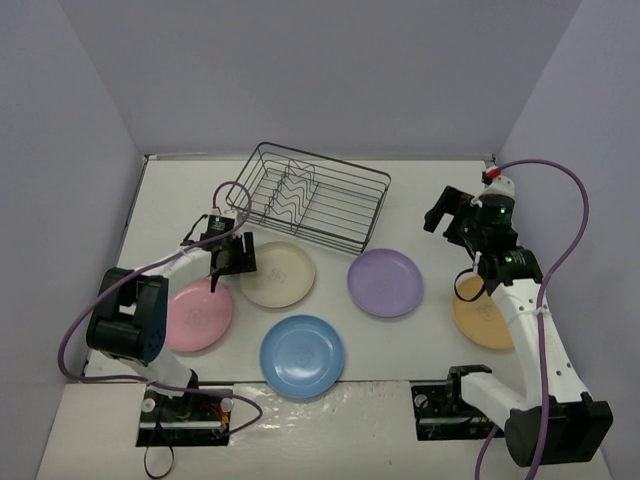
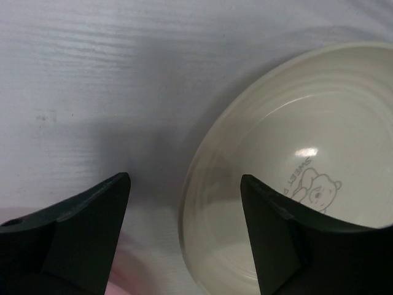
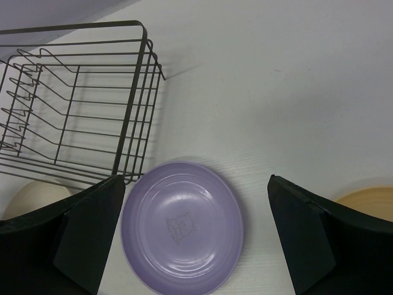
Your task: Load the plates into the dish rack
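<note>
- Nearest the arm bases, the blue plate (image 1: pixel 302 356) lies flat on the white surface (image 1: pixel 430 190), between the two arms and untouched.
- A little farther out, the pink plate (image 1: pixel 195 315) is seen flat beside the left arm, and the orange-yellow plate (image 1: pixel 485 318) lies flat, partly hidden under the right arm.
- The left claw (image 1: pixel 235 255) is held low at the left rim of the cream plate (image 1: pixel 277 274). In the left wrist view the claw (image 2: pixel 184 178) is spread and empty. One finger (image 2: pixel 288 239) is over the plate's inside and the other is over bare surface, so the rim (image 2: pixel 202 184) falls between them.
- The lilac plate (image 1: pixel 385 283) lies flat to the right of the cream one. The right claw (image 1: pixel 450 215) hangs raised above the surface beyond it. In its own view that claw (image 3: pixel 196 178) is wide and empty, with the lilac plate (image 3: pixel 181 227) below and between the fingers.
- Farthest off, the dish rack (image 1: pixel 310 197) stands with no plate in it. Its long axis runs left to right, and its near side is just beyond the cream plate.
- The left arm is judged the nearer one for the first pick. The cream rim is already bracketed, and the rack lies straight ahead and slightly right of that claw.
</note>
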Robot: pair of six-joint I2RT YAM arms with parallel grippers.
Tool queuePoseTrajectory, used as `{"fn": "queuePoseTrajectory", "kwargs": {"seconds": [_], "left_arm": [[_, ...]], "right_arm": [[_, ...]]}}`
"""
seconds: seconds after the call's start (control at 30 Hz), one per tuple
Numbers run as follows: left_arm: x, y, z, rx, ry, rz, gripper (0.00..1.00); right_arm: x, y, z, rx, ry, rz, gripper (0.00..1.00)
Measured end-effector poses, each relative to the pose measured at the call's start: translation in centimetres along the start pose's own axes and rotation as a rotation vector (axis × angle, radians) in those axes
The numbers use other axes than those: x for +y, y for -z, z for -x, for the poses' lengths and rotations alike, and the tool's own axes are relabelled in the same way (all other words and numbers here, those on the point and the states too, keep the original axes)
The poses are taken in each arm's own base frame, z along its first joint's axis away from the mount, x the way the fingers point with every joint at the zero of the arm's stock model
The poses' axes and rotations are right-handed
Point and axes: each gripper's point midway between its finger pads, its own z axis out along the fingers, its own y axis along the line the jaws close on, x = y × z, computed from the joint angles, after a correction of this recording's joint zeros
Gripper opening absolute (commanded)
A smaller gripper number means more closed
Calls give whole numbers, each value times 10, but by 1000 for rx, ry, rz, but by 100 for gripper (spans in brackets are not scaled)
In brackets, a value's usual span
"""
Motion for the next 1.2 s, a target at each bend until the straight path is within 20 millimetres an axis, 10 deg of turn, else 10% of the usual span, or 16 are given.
{"fn": "queuePoseTrajectory", "kwargs": {"seconds": [0.37, 0.67, 1.0, 1.2], "left_arm": [[-7, -1, 9, -23, -18, -37, 0], [-13, 11, 18, -62, -48, -68, 0], [-23, 98, 45, -296, -184, -55, 0], [-28, 130, 46, -342, -253, -11, 0]], "right_arm": [[-2, 1, 0, -2, 3, -12, 100], [-4, 3, -1, 3, 11, -20, 100], [21, 9, -10, 53, 30, 128, 100], [81, 17, -24, 73, 123, 363, 100]]}}
